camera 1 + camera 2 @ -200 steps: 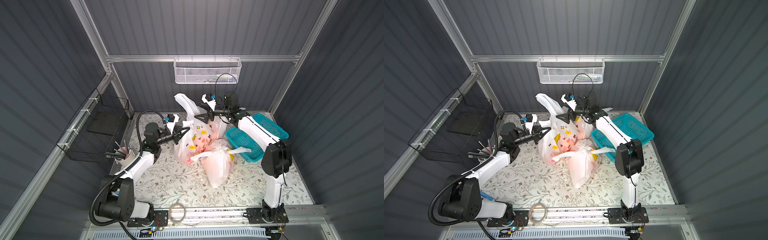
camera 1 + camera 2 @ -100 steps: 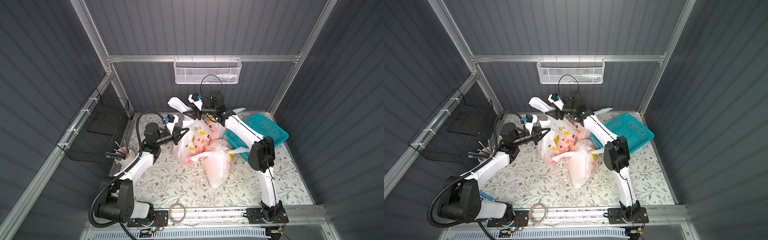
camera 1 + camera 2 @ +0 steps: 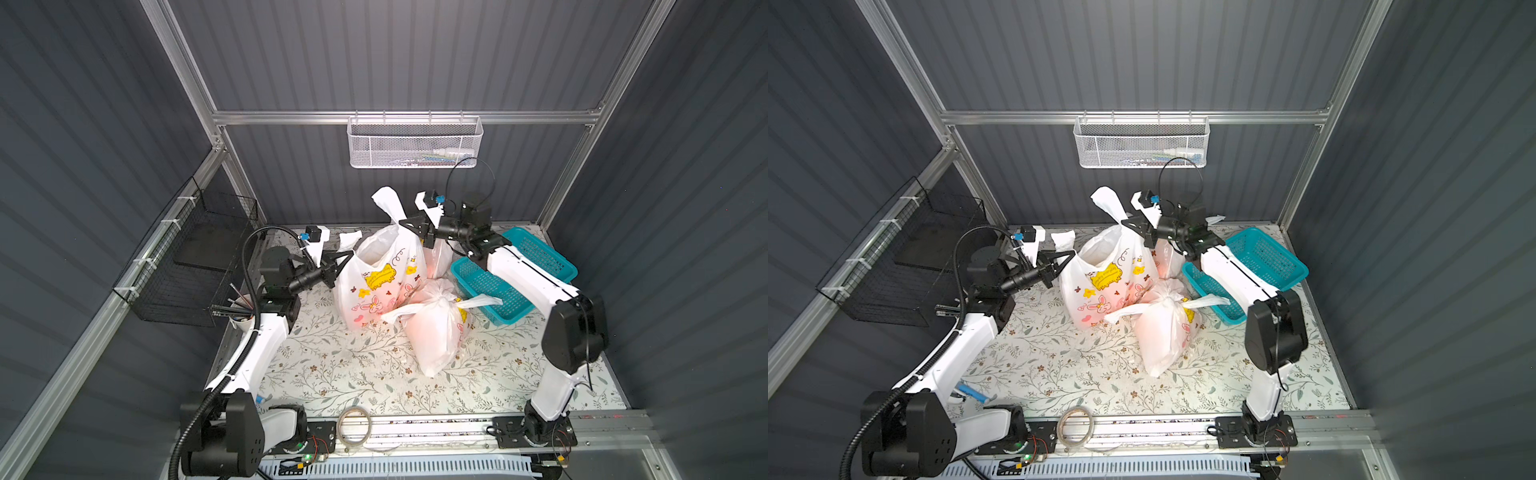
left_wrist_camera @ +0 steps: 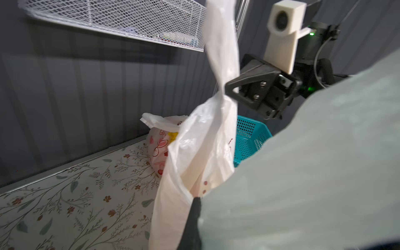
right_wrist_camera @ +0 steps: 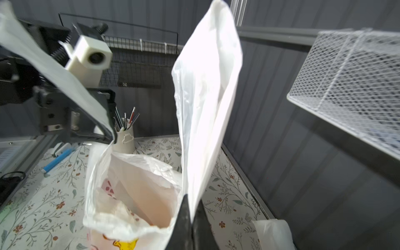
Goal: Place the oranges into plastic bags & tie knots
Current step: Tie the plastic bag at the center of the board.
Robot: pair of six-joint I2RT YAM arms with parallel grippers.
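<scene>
Floral tabletop point(image 3: 332, 374); bag point(image 3: 374, 282), handles in left pincer point(image 3: 350, 252), right pincer point(image 3: 401, 225)

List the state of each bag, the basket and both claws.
open bag: upright, mouth open, untied.
front bag: lying on its side, knotted shut.
rear bag: upright, apparently tied.
teal basket: looks empty where visible.
left claw: shut on the open bag's handle.
right claw: shut on its other handle.
</scene>
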